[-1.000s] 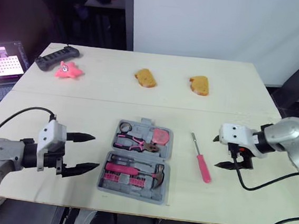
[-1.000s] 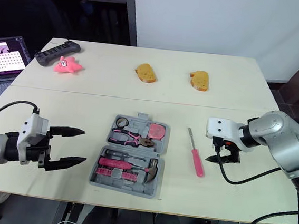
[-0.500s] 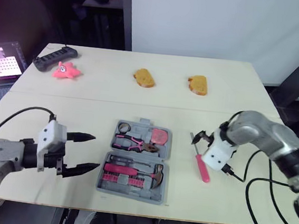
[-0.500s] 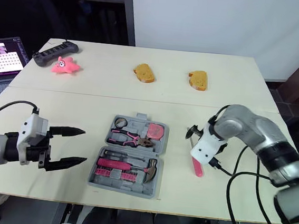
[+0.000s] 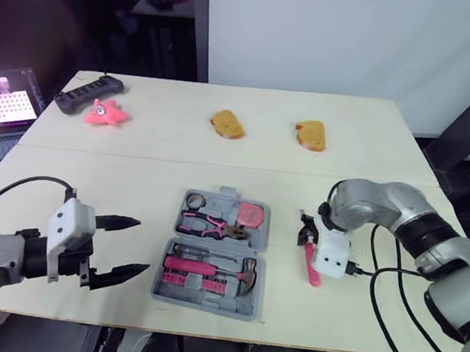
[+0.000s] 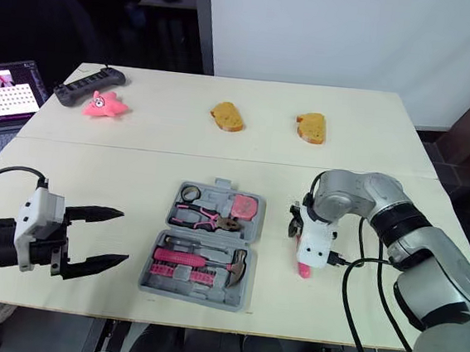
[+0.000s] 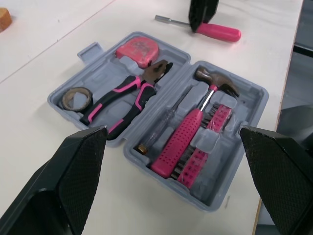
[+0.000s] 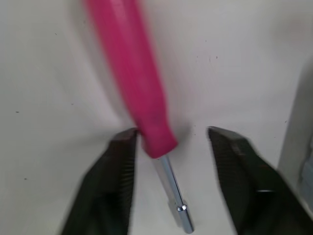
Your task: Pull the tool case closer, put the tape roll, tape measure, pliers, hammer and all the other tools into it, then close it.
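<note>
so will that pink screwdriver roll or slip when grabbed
The screwdriver is likely stiff and light: slim metal shaft, plastic-looking handle. Its round handle may roll on the flat table, or pivot, as the right gripper straddles its end.

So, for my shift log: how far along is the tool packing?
Done: the tape roll, tape measure, pliers and hammer lie in the open tool case. In hand: the right pincer, open, straddles the pink screwdriver on the table, not gripping it. Remaining: stow the screwdriver and close the case. The left pincer hovers open beside it.
</note>
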Robot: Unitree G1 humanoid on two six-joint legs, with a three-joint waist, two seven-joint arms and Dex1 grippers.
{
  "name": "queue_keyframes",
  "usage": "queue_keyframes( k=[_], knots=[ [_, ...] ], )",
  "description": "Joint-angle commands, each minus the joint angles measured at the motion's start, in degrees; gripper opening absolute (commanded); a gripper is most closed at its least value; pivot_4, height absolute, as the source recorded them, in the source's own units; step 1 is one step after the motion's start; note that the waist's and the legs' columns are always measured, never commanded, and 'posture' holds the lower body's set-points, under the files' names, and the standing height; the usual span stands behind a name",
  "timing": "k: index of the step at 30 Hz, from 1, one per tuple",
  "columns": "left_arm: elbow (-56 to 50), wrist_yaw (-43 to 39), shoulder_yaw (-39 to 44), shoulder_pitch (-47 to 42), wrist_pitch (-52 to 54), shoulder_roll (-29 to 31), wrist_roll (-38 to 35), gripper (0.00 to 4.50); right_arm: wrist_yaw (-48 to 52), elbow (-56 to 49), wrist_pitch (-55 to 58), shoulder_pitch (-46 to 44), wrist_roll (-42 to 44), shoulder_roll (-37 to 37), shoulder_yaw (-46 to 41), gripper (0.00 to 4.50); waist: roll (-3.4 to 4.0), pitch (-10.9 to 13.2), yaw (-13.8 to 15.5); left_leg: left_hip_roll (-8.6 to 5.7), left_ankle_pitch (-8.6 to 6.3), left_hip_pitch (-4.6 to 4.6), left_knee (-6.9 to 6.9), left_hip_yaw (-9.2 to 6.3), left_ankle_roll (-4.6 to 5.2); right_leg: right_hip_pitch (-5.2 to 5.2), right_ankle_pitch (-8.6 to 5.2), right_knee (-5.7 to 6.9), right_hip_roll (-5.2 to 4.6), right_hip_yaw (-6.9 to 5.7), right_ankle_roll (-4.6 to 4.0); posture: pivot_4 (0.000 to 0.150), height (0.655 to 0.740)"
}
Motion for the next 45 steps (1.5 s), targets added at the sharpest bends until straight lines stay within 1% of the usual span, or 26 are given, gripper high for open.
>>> queue_keyframes(
  k=[1,2,4,6,8,12,14,16,17,18,21,23,31,36,45],
  knots=[
    [-1.18,0.31,1.30,-0.49,0.08,0.11,-0.77,4.50,3.05,-4.31,1.78,0.53,3.74,-1.98,-1.28,0.19,0.00,0.00,0.01,0.00,0.00,0.01,0.01,0.00,0.00,0.02,0.00,0.00,0.00,0.00,0.00,0.150,0.7314],
    [-1.13,0.33,1.22,-0.58,0.09,0.13,-0.76,4.50,3.54,-4.99,2.28,0.72,4.30,-2.26,-1.44,0.08,0.00,0.00,0.01,0.00,0.00,0.03,0.02,0.00,0.00,0.05,0.00,0.00,0.00,0.00,0.00,0.150,0.7314],
    [-0.63,0.23,0.53,-1.28,-0.12,0.20,-0.59,4.50,4.41,-7.34,5.80,1.75,6.47,-3.48,-3.26,0.08,0.00,0.00,0.09,0.00,0.00,0.04,0.03,0.00,0.00,0.06,0.00,0.00,0.00,0.00,0.00,0.150,0.7314],
    [-0.14,0.05,-0.52,-2.09,-0.38,0.15,-0.28,4.50,5.92,-11.54,17.95,4.73,9.72,-4.65,-7.80,0.08,0.00,0.00,0.17,0.00,0.00,0.03,0.03,-0.03,0.00,0.06,0.00,0.01,0.00,-0.01,0.00,0.150,0.7314],
    [0.54,-0.13,-1.31,-2.89,-0.57,0.02,0.02,4.50,5.04,-13.67,23.44,7.37,11.92,-4.75,-10.93,0.08,0.00,0.00,0.12,-0.01,0.00,0.03,0.04,-0.07,0.00,0.09,0.00,0.00,0.01,-0.02,0.00,0.150,0.7314],
    [2.01,-0.64,-3.48,-5.07,-0.90,-0.17,0.51,4.50,2.86,-16.01,26.72,11.15,10.12,-4.79,-13.11,0.08,-0.01,0.00,0.07,-0.01,0.00,0.05,0.04,-0.07,0.00,0.11,0.00,0.00,0.02,-0.02,-0.01,0.150,0.7314],
    [2.72,-0.93,-4.47,-6.31,-0.96,-0.14,0.63,4.50,4.04,-17.20,30.50,12.27,10.00,-4.47,-13.52,0.08,0.00,0.00,0.05,-0.01,0.00,0.05,0.03,-0.06,0.00,0.10,-0.01,0.00,0.02,-0.02,-0.01,0.150,0.7314],
    [3.50,-1.15,-5.09,-7.40,-1.07,-0.02,0.80,4.50,5.74,-17.63,31.84,12.49,9.63,-4.56,-12.96,0.08,0.00,0.00,-0.01,-0.01,0.00,0.05,0.04,-0.06,0.00,0.09,0.00,0.00,0.02,-0.02,-0.01,0.150,0.7314],
    [3.85,-1.28,-5.32,-7.90,-1.11,0.03,0.86,4.50,5.83,-17.26,30.71,12.28,8.49,-4.79,-12.26,0.61,0.00,0.00,-0.04,-0.01,0.00,0.05,0.04,-0.06,0.00,0.09,0.00,0.00,0.02,-0.02,0.00,0.150,0.7314],
    [4.03,-1.41,-5.46,-8.12,-1.20,0.04,0.95,4.50,5.49,-16.55,28.70,11.98,7.17,-5.04,-11.45,0.81,0.00,0.00,-0.02,-0.01,0.00,0.05,0.03,-0.06,0.00,0.08,0.00,0.00,0.02,-0.02,0.00,0.150,0.7314],
    [3.96,-1.55,-5.58,-8.06,-1.32,-0.12,1.14,4.50,2.46,-13.94,22.44,10.93,2.36,-4.68,-9.39,2.24,0.00,0.00,-0.02,0.00,0.00,0.06,0.02,-0.06,0.00,0.08,-0.01,0.00,0.03,-0.02,0.00,0.150,0.7314],
    [3.63,-1.38,-5.43,-7.78,-1.26,-0.29,1.18,4.50,0.49,-11.83,19.14,10.01,-0.14,-3.79,-8.07,2.24,-0.01,0.00,0.01,-0.01,0.00,0.05,0.03,-0.05,0.00,0.08,-0.01,-0.01,0.02,-0.02,0.00,0.150,0.7314],
    [1.57,-0.57,-3.12,-4.35,-0.89,-0.30,0.89,4.50,-6.15,-3.24,13.23,5.63,-7.14,0.87,-5.16,2.24,-0.06,-0.03,-0.17,0.00,0.00,0.08,0.03,-0.05,0.00,0.09,0.00,0.00,0.03,-0.01,-0.01,0.150,0.7314],
    [0.15,0.12,-2.73,-2.81,-0.60,-0.49,0.71,4.50,-5.70,-2.00,12.26,4.28,-6.64,2.71,-5.01,2.24,-0.08,-0.04,-0.03,0.00,0.00,0.09,0.03,-0.05,0.00,0.12,0.00,0.00,0.03,-0.02,-0.01,0.150,0.7314],
    [0.02,0.71,-2.81,-2.47,-0.77,-0.46,0.70,4.50,0.72,-4.27,14.85,1.30,-1.71,2.54,-6.70,2.24,-0.06,-0.03,-0.08,0.00,0.00,0.09,0.03,-0.05,0.00,0.12,0.00,0.00,0.02,-0.02,0.00,0.150,0.7314]
  ],
)
